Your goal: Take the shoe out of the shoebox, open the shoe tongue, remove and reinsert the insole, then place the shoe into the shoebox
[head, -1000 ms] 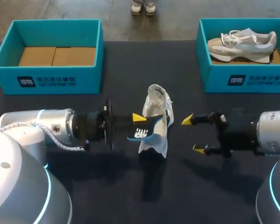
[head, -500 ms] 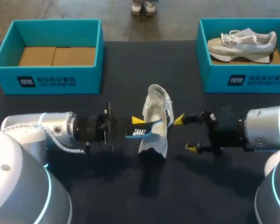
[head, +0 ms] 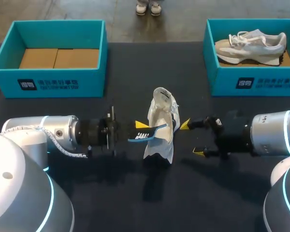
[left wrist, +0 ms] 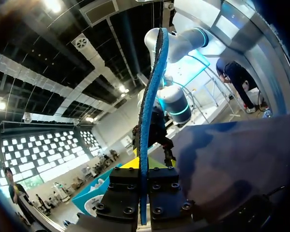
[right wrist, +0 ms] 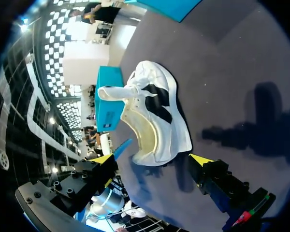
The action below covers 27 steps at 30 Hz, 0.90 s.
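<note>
Clamping the insole [head: 148, 132] between both fingers, my left tool [head: 139, 129] had it pinched by one end, fully closed on the thin edge. In the left wrist view the insole [left wrist: 150, 96] ran edge-on straight out from between the fingers [left wrist: 122, 195], its rim blue. From above it showed a dark face with a white mark, and its free end reached toward the shoe [head: 162, 118]. I could not tell whether it touched.

My right tool [head: 191, 138] was on the other side of the shoe, fingers spread wide and holding nothing. One yellow tip sat just beside the shoe's edge, the other lower and farther out. In the right wrist view the shoe [right wrist: 157, 118] lay just ahead of those parted fingers, its mouth turned toward them with pale lining showing and the tongue [right wrist: 117, 92] folded out at the far end. It was white with black patches and rested on the bench [head: 135, 203] between my two arms, outside either box.

Farther out, the left shoebox [head: 48, 84], teal and lidless, sat at the far left of the bench with only brown cardboard [head: 58, 58] on its floor. The right shoebox [head: 253, 83], the same teal, sat at the far right and held a second shoe [head: 251, 44], grey and white, lying lengthwise on a brown base.

The bench was covered in dark cloth, with shadows of the arms and shoe on it.
</note>
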{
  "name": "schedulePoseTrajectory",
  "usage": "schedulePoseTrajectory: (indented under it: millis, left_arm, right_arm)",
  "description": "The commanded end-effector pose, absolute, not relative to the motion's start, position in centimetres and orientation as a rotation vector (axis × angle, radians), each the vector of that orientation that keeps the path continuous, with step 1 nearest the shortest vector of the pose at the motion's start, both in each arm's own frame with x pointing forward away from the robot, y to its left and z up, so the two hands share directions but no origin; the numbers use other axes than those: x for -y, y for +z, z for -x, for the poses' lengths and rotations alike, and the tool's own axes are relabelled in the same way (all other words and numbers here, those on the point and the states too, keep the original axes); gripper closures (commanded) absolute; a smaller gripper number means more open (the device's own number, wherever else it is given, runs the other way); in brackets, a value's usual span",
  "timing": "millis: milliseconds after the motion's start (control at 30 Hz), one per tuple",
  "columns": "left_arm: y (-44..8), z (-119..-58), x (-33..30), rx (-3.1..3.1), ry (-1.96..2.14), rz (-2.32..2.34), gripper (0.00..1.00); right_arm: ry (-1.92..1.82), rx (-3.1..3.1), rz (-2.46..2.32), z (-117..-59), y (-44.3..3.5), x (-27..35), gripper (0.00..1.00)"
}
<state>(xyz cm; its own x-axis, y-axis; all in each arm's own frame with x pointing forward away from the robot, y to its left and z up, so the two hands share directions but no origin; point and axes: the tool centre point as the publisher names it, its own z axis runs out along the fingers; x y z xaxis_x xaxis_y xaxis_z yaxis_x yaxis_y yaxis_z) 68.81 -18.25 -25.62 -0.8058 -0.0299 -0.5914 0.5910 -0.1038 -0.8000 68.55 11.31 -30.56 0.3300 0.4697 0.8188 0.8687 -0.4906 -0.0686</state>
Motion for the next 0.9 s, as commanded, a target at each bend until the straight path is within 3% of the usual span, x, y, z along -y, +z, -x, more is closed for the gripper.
schedulePoseTrajectory:
  millis: [33, 900]
  left_arm:
    - [-25.8, -69.0, 18.5, -1.750, -1.964, -0.617, 1.00]
    - [-27.4, -70.4, 18.9, -1.760, -1.972, -0.703, 1.00]
  right_arm:
    - [-1.059, 1.180, 2.104, -68.8, -30.6, -11.2, 0.00]
    - [-1.073, 1.179, 2.102, -69.2, -30.7, -10.9, 0.00]
